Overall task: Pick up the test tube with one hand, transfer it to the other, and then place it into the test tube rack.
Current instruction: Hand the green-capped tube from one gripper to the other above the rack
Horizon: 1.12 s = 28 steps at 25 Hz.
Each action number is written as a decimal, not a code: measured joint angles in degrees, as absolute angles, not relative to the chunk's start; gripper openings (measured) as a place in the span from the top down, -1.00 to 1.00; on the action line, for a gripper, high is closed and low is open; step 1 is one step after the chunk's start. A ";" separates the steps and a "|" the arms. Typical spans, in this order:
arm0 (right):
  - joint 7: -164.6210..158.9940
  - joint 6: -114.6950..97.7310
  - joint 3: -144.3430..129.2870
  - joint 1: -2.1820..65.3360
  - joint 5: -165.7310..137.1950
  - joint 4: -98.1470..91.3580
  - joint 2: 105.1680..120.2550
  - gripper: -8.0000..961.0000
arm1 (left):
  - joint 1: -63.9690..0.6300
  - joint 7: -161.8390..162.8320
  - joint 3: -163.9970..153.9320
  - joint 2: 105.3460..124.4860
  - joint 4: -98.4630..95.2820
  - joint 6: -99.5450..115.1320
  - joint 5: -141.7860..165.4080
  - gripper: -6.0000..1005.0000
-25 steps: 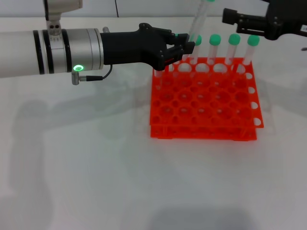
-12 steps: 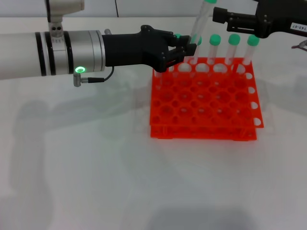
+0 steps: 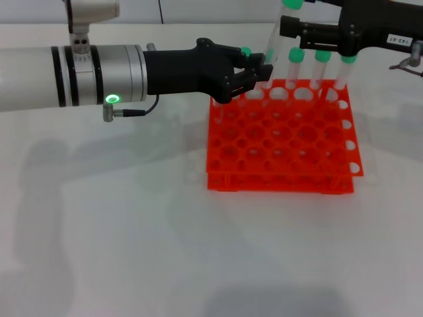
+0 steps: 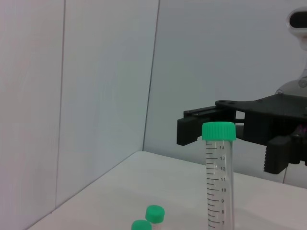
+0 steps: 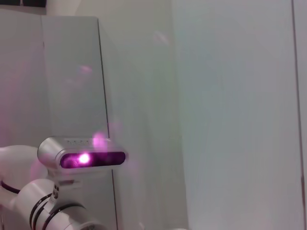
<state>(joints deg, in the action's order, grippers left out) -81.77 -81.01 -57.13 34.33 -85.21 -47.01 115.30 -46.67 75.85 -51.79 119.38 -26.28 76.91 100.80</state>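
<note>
My left gripper (image 3: 259,70), black on the thick silver arm with the green ring, is shut on the lower part of the test tube (image 3: 273,38). The tube leans up and to the right above the middle of the rack's back edge, its green cap (image 3: 291,3) at the top edge of the head view. My right gripper (image 3: 285,29), with its white label, reaches in from the right at the tube's upper part. In the left wrist view the tube (image 4: 218,182) stands upright, and the right gripper (image 4: 235,139) is open just behind its cap. The orange-red test tube rack (image 3: 284,142) sits below.
Several other green-capped tubes (image 3: 322,57) stand in the rack's back row; two of their caps (image 4: 154,213) show in the left wrist view. White table lies in front and to the left of the rack. The right wrist view shows only a wall and my left arm with its camera.
The right gripper has moved left from the far right and now reaches the tube's upper part. The left gripper has crept slightly to the right, still holding the tube.
</note>
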 joint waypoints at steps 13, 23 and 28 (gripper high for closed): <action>-81.50 -80.85 -57.41 35.02 -85.16 -45.28 115.31 -0.49 | -46.58 75.50 -52.04 119.52 -24.93 76.90 100.71 0.60; -81.43 -80.89 -57.39 35.35 -85.16 -44.47 115.30 -0.48 | -46.58 75.50 -53.41 119.48 -24.93 76.90 99.32 0.61; -81.62 -80.93 -57.39 35.49 -85.16 -44.47 115.30 -0.47 | -46.24 75.49 -53.39 119.46 -24.94 76.90 99.30 0.61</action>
